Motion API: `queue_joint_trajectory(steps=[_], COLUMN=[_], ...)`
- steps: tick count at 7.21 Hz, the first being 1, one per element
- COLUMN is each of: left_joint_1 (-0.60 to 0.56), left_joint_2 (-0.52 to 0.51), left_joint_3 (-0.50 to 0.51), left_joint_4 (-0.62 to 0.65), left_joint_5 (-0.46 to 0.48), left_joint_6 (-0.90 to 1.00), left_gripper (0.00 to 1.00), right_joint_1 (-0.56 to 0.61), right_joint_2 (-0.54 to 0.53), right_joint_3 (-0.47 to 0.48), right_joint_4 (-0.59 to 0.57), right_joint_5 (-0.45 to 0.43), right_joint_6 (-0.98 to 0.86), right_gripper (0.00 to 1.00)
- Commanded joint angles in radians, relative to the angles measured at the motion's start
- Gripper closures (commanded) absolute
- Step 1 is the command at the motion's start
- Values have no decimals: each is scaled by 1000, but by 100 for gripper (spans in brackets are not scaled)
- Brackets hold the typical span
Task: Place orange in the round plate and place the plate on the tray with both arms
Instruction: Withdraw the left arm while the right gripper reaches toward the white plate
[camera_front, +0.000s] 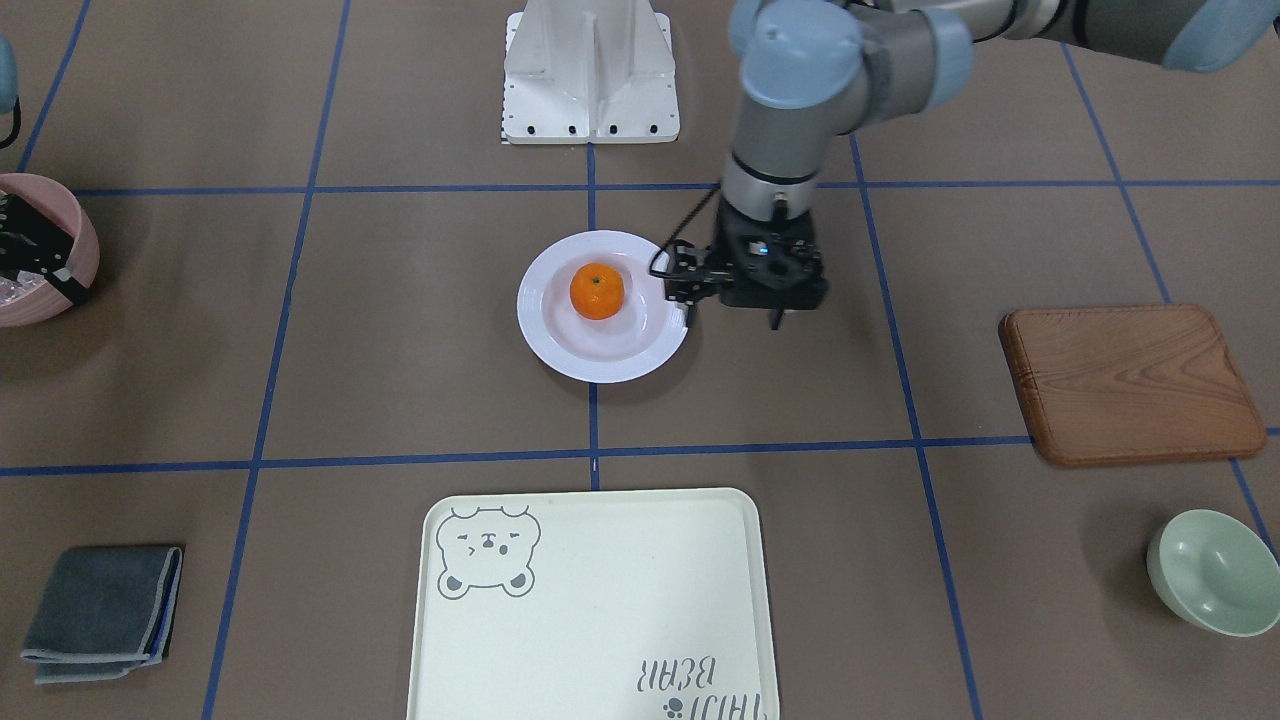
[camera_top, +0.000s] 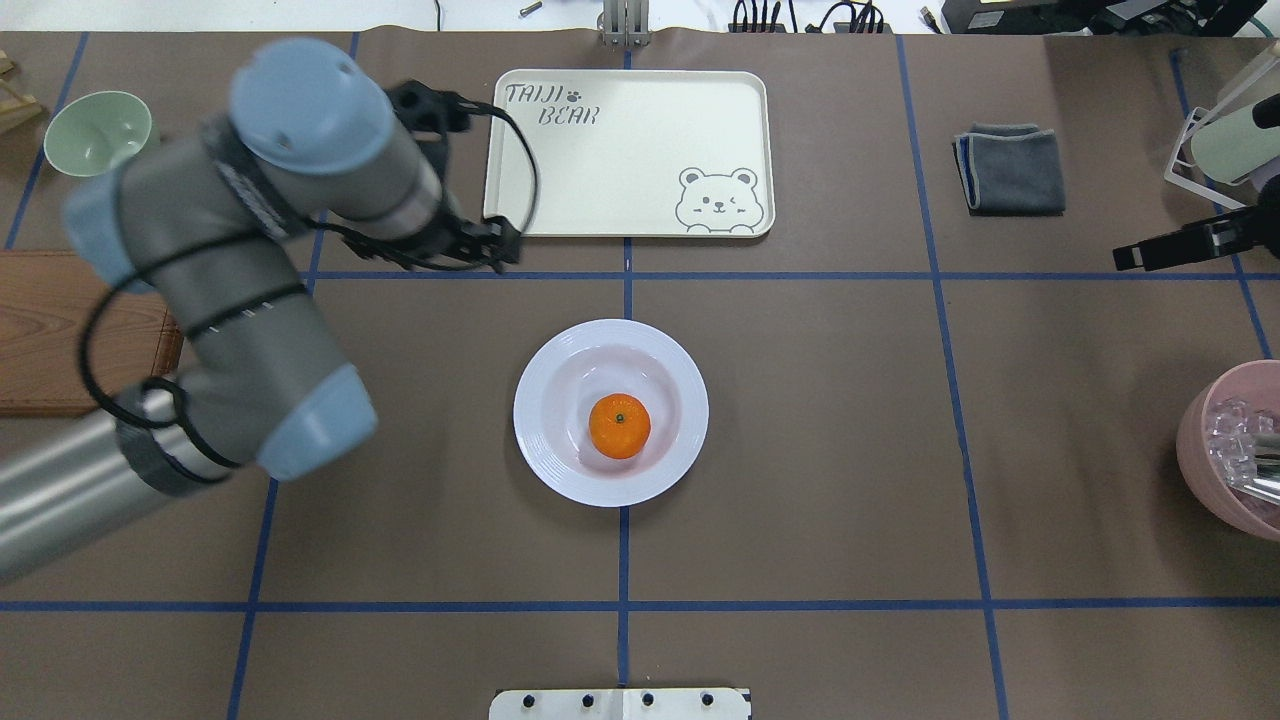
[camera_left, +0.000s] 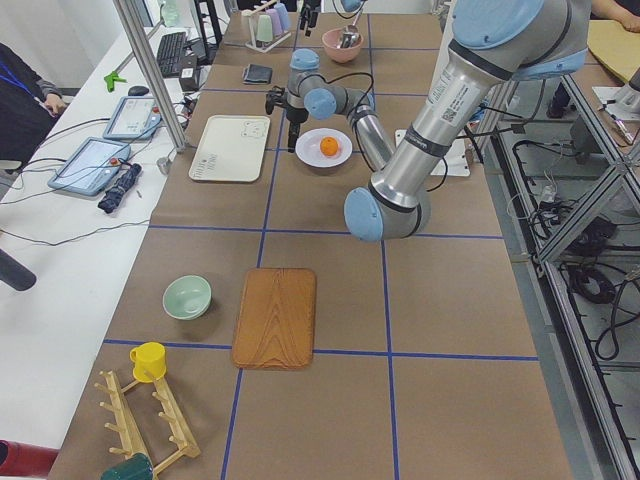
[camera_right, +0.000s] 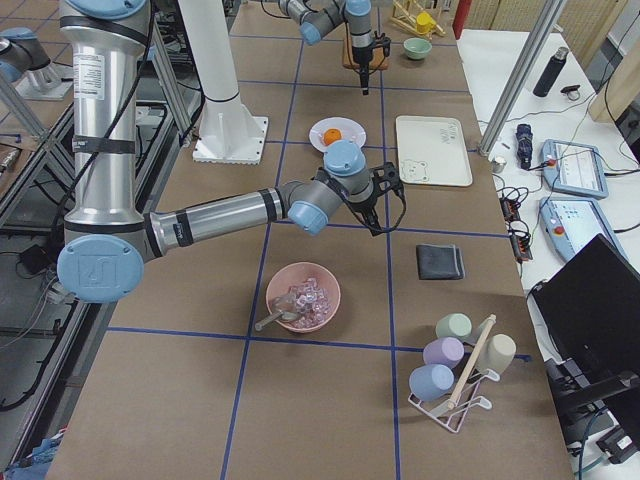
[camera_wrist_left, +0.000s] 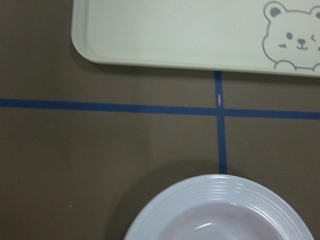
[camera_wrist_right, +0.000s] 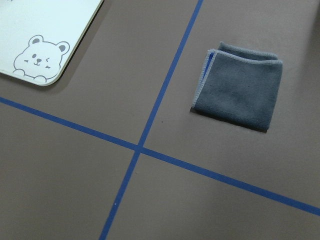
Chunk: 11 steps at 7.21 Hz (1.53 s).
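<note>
Two steps to the task, and the first looks done: the orange (camera_top: 619, 426) sits in the sunken centre of the round plate (camera_top: 545, 455), mid-table in the overhead view. The tray (camera_top: 620, 160) lies bare at 12 o'clock from the plate, apart from it across a blue tape line.

Handling, by judgement:
- The plate is likely rigid, smooth-glazed, breakable and slick under the pads.
- The wide ridged rim is the only place to grip. One gripper at 9 o'clock and one at 3 o'clock would keep it level.
- The orange is loose and round, so it will roll if the plate tips.

Looks:
- The plate is white and shallow, with concentric ridges.
- The fruit is small and bright orange, with a green stem dot facing up.

Grippers:
- Left gripper (camera_front: 745, 290) hangs above the table near the plate's 10 o'clock. Its fingers are wide open, though no fingers show in the left wrist view.
- Right gripper (camera_top: 1150, 255) is far out at 3 o'clock, near a pink bowl (camera_top: 1215, 470). Its fingers are wide open too.
</note>
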Motion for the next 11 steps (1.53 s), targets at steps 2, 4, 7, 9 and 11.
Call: queue_joint_trajectory(steps=[2, 4, 7, 9, 11], left_joint_1=[-489, -751, -921, -921, -923], left_joint_2=[294, 398, 387, 417, 424], left_joint_3=[1, 246, 448, 446, 446], left_joint_4=[1, -20, -71, -76, -73], left_joint_5=[-251, -355, -360, -361, -361], left_joint_6=[600, 1004, 1106, 1106, 1106], left_gripper=[1, 1, 1, 1, 1], right_joint_1=[-228, -484, -861, -972, -973], right_joint_2=[78, 172, 310, 381, 471], right_joint_3=[102, 111, 50, -43, -158], right_joint_4=[1, 0, -5, -6, -8], right_joint_5=[-184, -479, -949, -1076, -1104], right_joint_6=[607, 933, 1277, 1330, 1332], right_gripper=[0, 3, 5, 5, 5])
